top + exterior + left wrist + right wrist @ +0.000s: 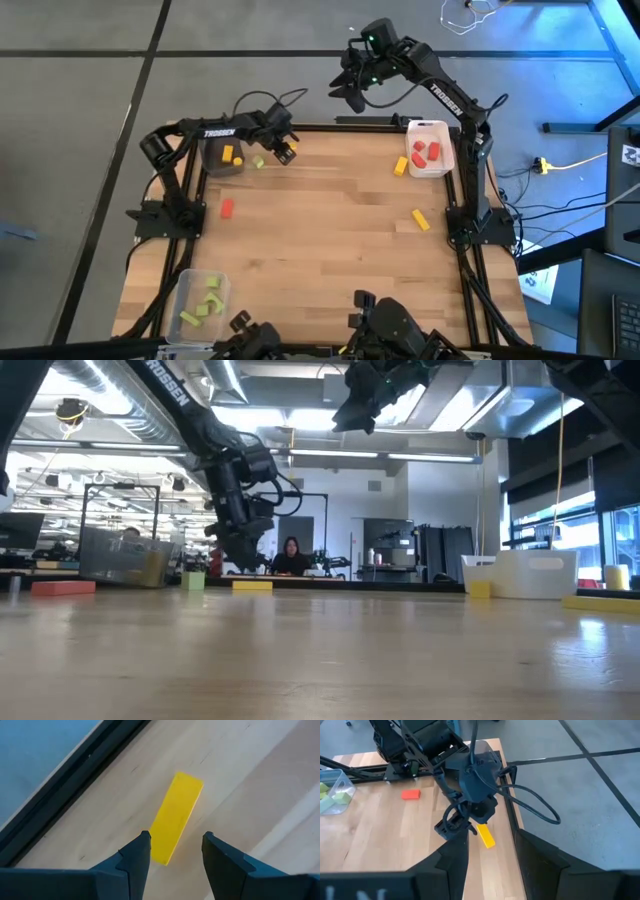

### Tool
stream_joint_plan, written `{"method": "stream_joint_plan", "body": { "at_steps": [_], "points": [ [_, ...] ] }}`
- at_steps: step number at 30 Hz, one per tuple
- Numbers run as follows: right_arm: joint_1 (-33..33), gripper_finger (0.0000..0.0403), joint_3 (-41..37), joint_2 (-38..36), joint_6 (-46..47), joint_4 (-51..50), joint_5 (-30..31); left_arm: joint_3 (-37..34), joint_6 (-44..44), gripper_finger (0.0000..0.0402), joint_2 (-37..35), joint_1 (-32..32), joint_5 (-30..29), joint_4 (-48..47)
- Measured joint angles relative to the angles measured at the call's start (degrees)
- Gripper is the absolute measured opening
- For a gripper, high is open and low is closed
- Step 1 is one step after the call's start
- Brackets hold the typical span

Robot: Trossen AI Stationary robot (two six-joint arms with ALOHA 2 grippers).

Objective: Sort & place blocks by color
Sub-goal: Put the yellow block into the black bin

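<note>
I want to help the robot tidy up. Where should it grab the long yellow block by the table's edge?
Probably across its narrow middle, coming straight down from above. The yellow block lies flat on the wooden table, long and slim, so only its short width fits between the fingers. The left gripper hovers open over one end of it, nearly lined up.

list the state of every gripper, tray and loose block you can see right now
left gripper: open, above a yellow bar, not gripping it
right gripper: open, empty, raised beyond the table's far edge
dark grey tray: holds two yellow pieces
white tray: holds red blocks
clear tray: holds light green blocks
red block: loose on the table
green block: loose beside the dark grey tray
</note>
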Motion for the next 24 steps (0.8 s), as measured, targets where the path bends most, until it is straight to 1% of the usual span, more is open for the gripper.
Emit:
{"method": "stream_joint_plan", "body": {
  "at_steps": [4, 11, 15, 19, 24],
  "points": [
    [0.0, 0.0163, 0.0, 0.0, 0.0, 0.0, 0.2, 0.0, 0.6, 0.0165, 0.0, -0.1, 0.0, 0.5],
    [0.0, 0.0163, 0.0, 0.0, 0.2, 0.0, 0.2, 0.0, 7.2, 0.0165, 0.0, 0.3, 0.1, 0.8],
    [0.0, 0.0163, 0.0, 0.0, 0.3, 0.0, 0.2, 0.0, 8.9, 0.0165, 0.0, 0.4, 0.3, 0.8],
    [0.0, 0.0163, 0.0, 0.0, 0.3, 0.0, 0.2, 0.0, 9.6, 0.0165, 0.2, 1.1, 3.5, 0.9],
    [0.0, 0.0163, 0.0, 0.0, 0.6, 0.0, 0.2, 0.0, 9.6, 0.0165, 0.9, 1.9, 1.4, 1.6]
  ]
}}
